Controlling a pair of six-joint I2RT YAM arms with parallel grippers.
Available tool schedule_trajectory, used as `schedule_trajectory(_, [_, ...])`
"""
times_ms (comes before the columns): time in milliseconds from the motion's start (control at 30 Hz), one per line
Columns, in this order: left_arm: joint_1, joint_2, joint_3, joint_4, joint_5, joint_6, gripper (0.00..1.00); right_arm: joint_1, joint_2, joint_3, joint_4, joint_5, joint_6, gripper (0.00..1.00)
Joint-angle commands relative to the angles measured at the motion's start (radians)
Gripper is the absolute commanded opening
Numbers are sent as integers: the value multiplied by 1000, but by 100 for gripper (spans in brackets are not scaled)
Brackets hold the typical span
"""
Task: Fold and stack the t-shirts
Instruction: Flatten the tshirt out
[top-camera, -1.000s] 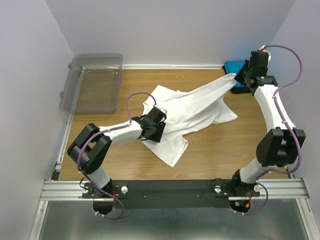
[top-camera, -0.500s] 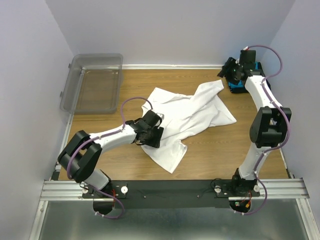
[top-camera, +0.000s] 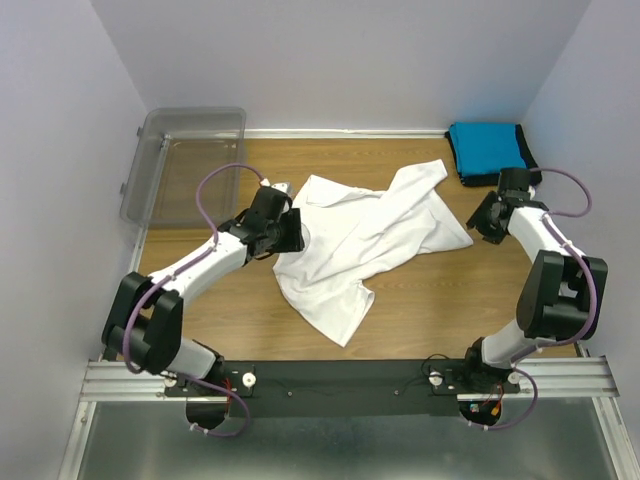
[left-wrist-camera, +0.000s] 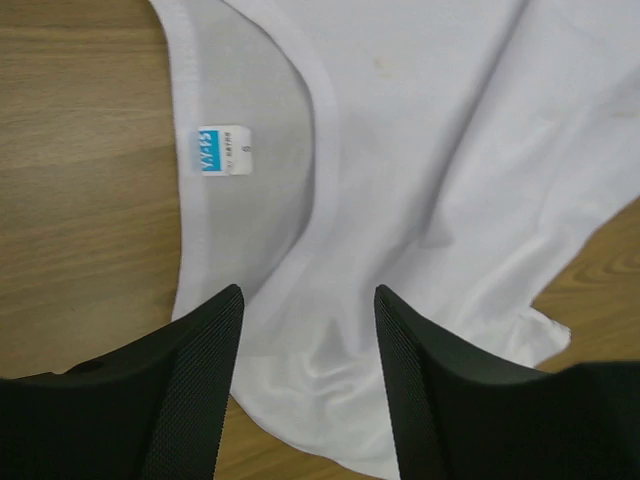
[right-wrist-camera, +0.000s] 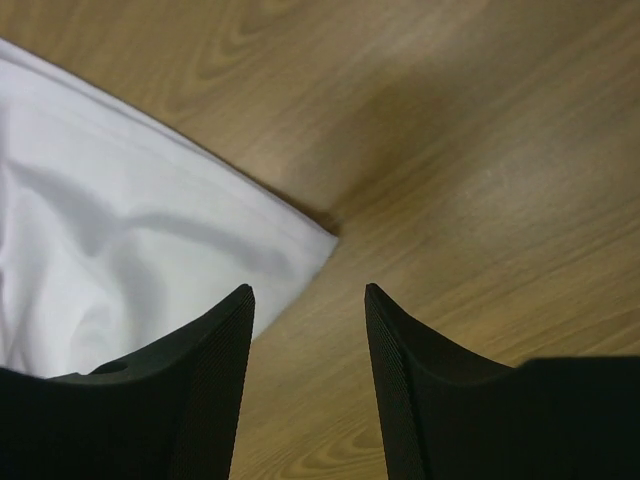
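Two pincers apart, white shirt rumpled mid-counter

From overhead I see the white t-shirt (top-camera: 380, 235) lying spread but rumpled on the middle of the wooden counter (top-camera: 440, 300). It is plain and short-sleeved and does not lie flat. One broad flap runs diagonally across the body toward the far right, with creases beside it, and a narrower part trails toward the near edge. Its collar (left-wrist-camera: 325, 130) lies on the left arm's side. Through the left wrist camera I can make out a small blue neck label (left-wrist-camera: 221, 150) inside the neckline, with the ribbed trim curving round it.

My left pincer (left-wrist-camera: 307, 300) hangs over the cloth just below that neckline, fingers spread, with shirt and some bare wood showing in the gap. I cannot tell whether the tips touch the fabric. My right pincer (right-wrist-camera: 308, 292) is likewise apart and empty. It sits over bare wood just beside the shirt's right-hand corner, which ends in a point.

In the far right corner the bright blue t-shirt (top-camera: 485, 142) lies folded in a neat rectangle on top of the black t-shirt (top-camera: 526, 150), whose edge shows along its right side. The clear plastic bin (top-camera: 185, 170) stands at the far left corner, well apart from the shirts.
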Motion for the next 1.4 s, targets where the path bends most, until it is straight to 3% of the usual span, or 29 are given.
schedule_trajectory(0, [21,109,44,36,-63,31,61,-47,-14,-57,10,-27,30,56])
schedule_trajectory(333, [38,305,157,75,-104,68,51,-69,29,-143,144,-162,94,56])
schedule_trajectory(667, [65,410,186,91,-110,91,46,-70,95,-189,216,-193,132,54])
schedule_trajectory(800, [82,424,176,91,-112,91,42,-70,104,-196,224,-185,128,38])
schedule_trajectory(833, [97,427,171,89,-121,90,40,-69,101,-191,224,-185,116,23])
schedule_trajectory(900, [117,430,165,88,-129,90,36,-70,75,-180,221,-188,99,1])
schedule_trajectory(1167, [174,445,165,77,-137,74,33,-75,-143,-85,3,-91,71,1])
schedule_trajectory(1367, [177,438,176,76,-137,59,35,-80,-296,-156,-109,-1,63,1])
